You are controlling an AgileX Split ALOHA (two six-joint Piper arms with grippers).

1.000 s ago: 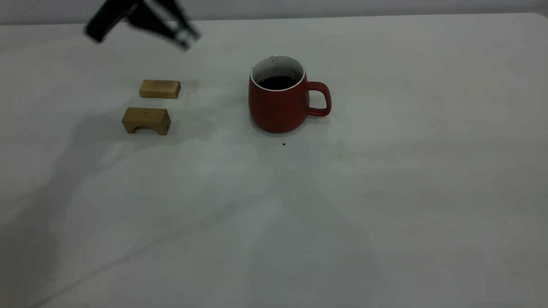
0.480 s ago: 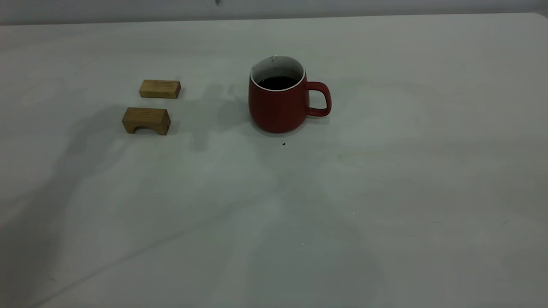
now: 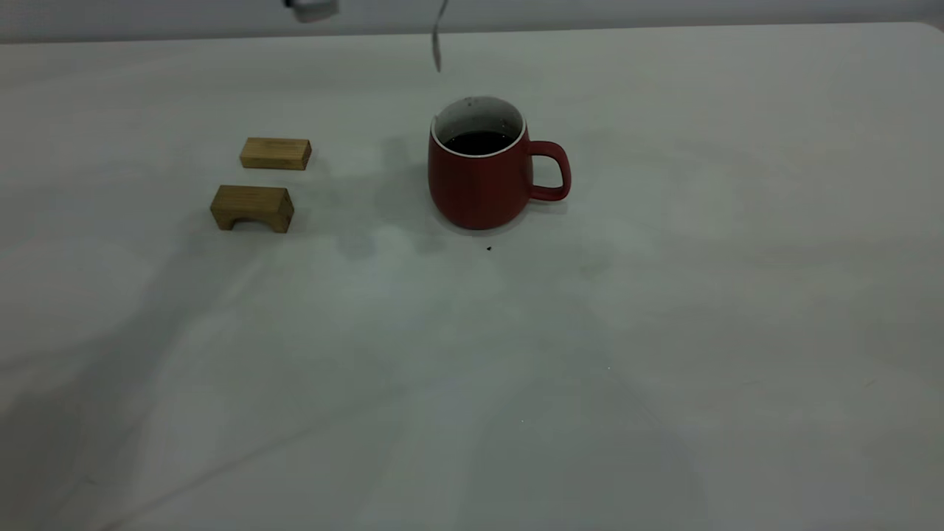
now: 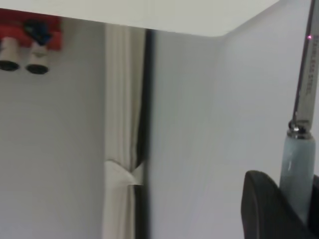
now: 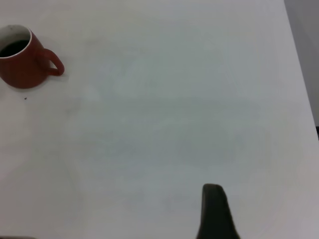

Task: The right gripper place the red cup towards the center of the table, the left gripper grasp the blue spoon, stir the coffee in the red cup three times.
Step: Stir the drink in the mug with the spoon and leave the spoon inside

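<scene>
Red cup [image 3: 479, 168] upright on table [image 3: 664, 332], coffee [image 3: 479, 141] inside, handle away from two wood blocks [image 3: 254, 181]. Left gripper [image 4: 289, 209] clamps the spoon [image 4: 298, 149] handle, bowl tip hanging above the cup. Right gripper [image 5: 215, 211] well off from cup; it's open and empty.

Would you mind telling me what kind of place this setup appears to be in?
Probably a robot lab workbench: a plain off-white table holding only a red cup and two wooden blocks, with a gripper-held blue spoon overhead.
</scene>
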